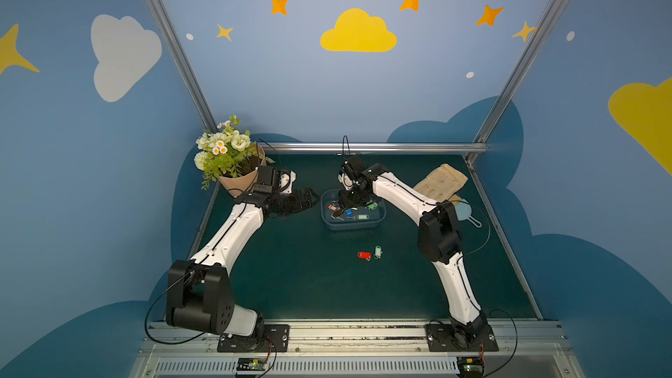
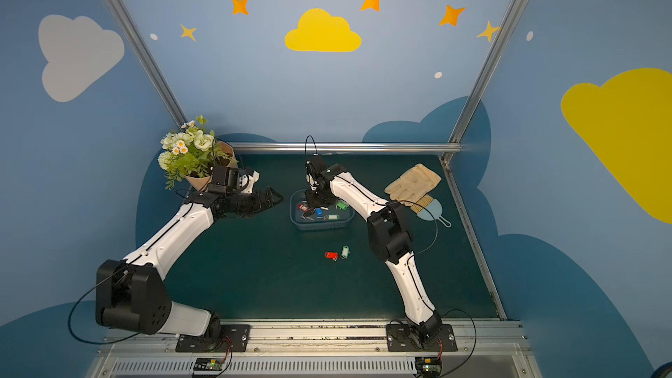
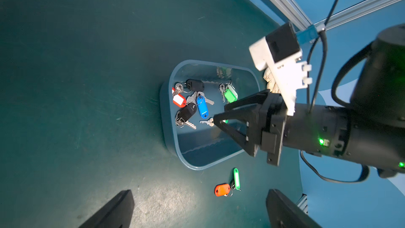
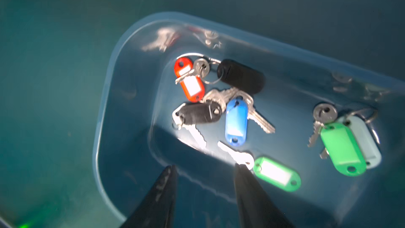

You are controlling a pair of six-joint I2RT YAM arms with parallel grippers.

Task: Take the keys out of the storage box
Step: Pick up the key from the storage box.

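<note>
With the right end effector point(image 4: 203, 167) half spread, pinching nothing, reaching low into the storage box point(image 4: 103, 115) for the keys point(image 4: 235, 121); with the left end effector point(image 3: 198, 196) spread wide, held clear; two keys point(image 1: 370, 253) out on the bench point(image 1: 291, 285).

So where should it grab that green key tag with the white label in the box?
Best the green tag itself, pinched across its narrow width from straight above. It lies flat on the floor of the storage box with both long edges free, whereas its key is thin and flat, and the box walls would likely block a sideways approach.
</note>
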